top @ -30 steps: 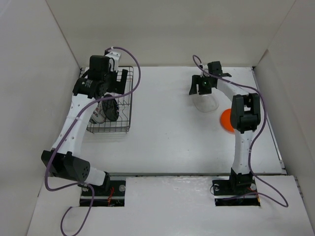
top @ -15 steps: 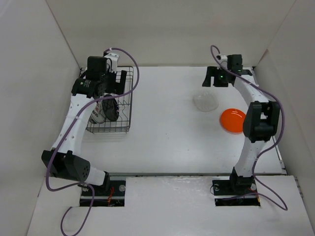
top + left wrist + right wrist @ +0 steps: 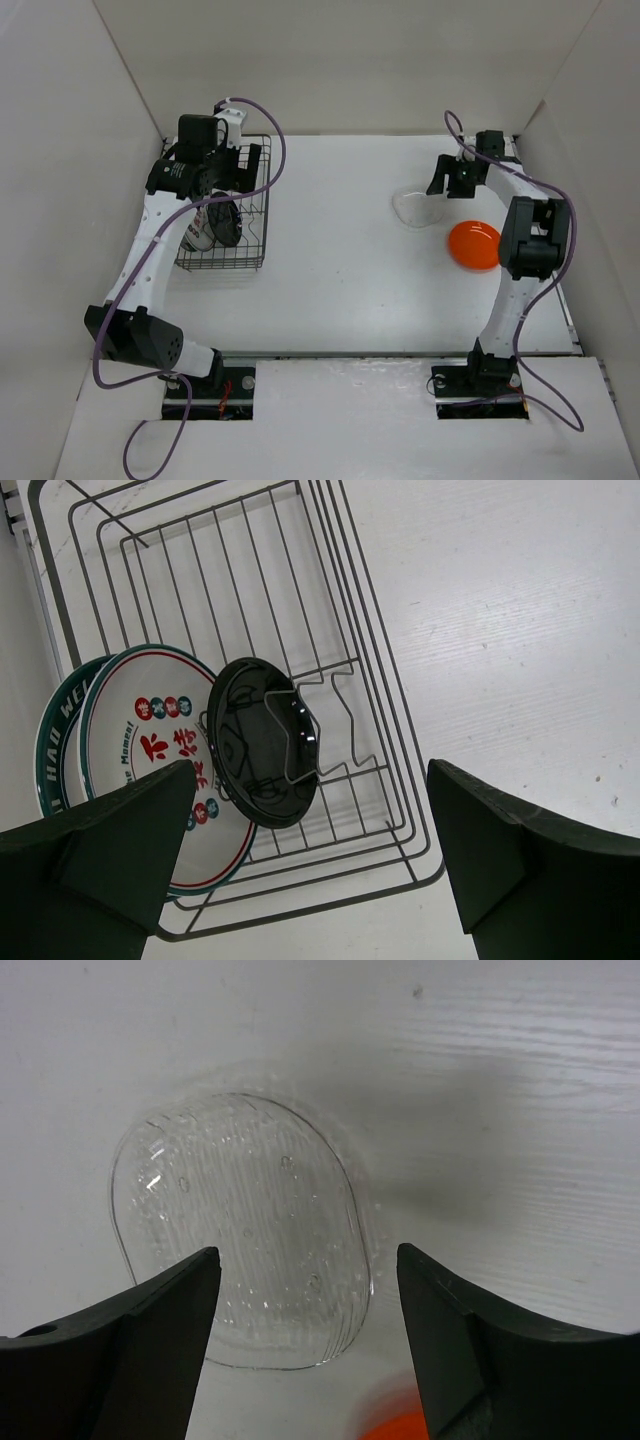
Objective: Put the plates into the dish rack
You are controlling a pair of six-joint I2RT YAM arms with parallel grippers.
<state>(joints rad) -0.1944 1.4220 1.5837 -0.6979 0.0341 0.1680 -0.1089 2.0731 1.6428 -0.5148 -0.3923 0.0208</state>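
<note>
Top external: rack (image 3: 225, 215) sits at the far left of the table (image 3: 340, 260), clear plate (image 3: 418, 207) and orange plate (image 3: 473, 245) lie at the far right.
Rack: dark wire basket, three plates standing on edge at its near end, the far end holding none.
Black plate (image 3: 262, 742): glossy, tilted, leaning on the zigzag divider (image 3: 335, 715), overlapping the white plate behind it.
White plate (image 3: 150, 770): green and red rim lines, large red Chinese characters in the middle, the first looks like "不", another partly covered by the left gripper's finger.
White plate, small print: a row of small coloured round badges above the characters, plus a curved line of letters near the rim, too small to read.
Green-rimmed plate (image 3: 50, 745): rearmost, mostly hidden, white letters like "HAO WE" show on its dark green band, the rest covered.
Left gripper (image 3: 310, 770): above the rack, jaws spread wide, gripping nothing.
Right gripper (image 3: 308, 1255): over the clear plate, jaws well apart, nothing between them.
Clear plate: flat on the table, dotted with droplets or bubbles, no writing seen.
Orange plate: flat on the table just beside the clear plate, on its near right side; plain.
</note>
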